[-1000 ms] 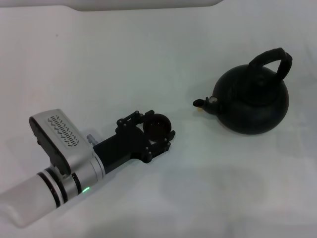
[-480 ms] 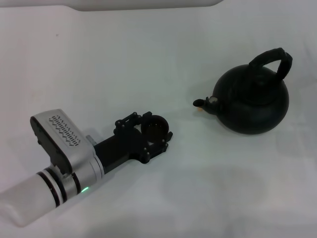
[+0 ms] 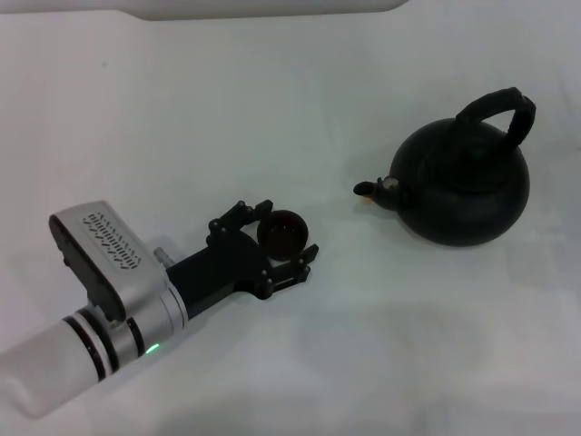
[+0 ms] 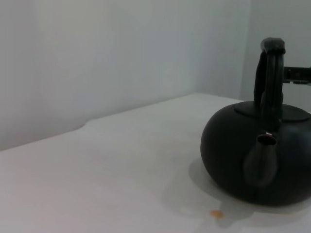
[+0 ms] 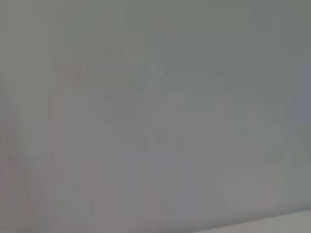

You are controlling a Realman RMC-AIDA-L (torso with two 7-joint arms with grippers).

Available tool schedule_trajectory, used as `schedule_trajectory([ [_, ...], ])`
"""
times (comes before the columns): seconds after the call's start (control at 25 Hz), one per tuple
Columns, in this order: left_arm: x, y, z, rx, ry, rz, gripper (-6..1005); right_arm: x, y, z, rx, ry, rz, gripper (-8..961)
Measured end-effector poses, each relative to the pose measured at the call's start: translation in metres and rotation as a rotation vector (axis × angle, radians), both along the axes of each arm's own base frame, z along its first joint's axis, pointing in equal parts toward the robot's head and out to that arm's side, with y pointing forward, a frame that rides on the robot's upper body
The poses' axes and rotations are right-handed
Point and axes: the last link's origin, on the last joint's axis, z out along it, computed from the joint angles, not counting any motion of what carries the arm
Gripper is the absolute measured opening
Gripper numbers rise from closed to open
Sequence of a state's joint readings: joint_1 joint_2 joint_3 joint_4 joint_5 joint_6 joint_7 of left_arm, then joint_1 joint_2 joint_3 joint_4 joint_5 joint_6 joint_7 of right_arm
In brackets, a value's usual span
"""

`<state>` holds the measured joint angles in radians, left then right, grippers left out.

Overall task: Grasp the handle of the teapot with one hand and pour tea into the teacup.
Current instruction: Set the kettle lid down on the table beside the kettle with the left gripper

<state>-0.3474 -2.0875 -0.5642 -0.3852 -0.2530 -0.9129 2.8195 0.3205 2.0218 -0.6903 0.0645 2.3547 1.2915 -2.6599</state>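
I see a plain white surface [image 3: 272, 109] filling nearly all of my head view, matte, evenly lit, soft shadows only. Far edge of it curves, with a pale band [image 3: 263, 7] beyond. From the left wrist view, a bare light-grey wall [image 4: 97, 58] stands behind the surface, and a vertical corner [image 4: 249, 48] meets a second wall. Small orange speck [image 4: 216, 213] on the surface. Right wrist view: flat grey only, can't tell what.

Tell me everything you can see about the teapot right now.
The teapot is a large, round, matte black pot standing upright on the white table. A thick, textured black handle arches over its flat lid. Its short spout points toward the teacup and the left claw. Nothing but the table touches it.
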Motion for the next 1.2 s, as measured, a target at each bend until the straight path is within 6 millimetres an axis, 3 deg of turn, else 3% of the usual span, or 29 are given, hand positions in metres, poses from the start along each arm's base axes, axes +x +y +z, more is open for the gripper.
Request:
schedule_trajectory([
  [0.08,0.000,0.000,0.001,0.002,-0.002,-0.002,747,0.000,0.000,0.000,0.000,0.000,0.000,872],
  [0.28,0.003,-0.001,0.003,0.007,-0.024,-0.021,890,0.000,-0.001,0.000,0.000,0.006,-0.002,872],
  [0.88,0.009,-0.008,0.026,0.101,-0.189,-0.053,890,-0.002,-0.002,0.003,0.009,0.071,0.020,871],
  [1.2,-0.001,-0.007,0.057,0.269,-0.320,0.010,891,-0.003,-0.018,0.012,0.003,0.140,0.086,872],
])
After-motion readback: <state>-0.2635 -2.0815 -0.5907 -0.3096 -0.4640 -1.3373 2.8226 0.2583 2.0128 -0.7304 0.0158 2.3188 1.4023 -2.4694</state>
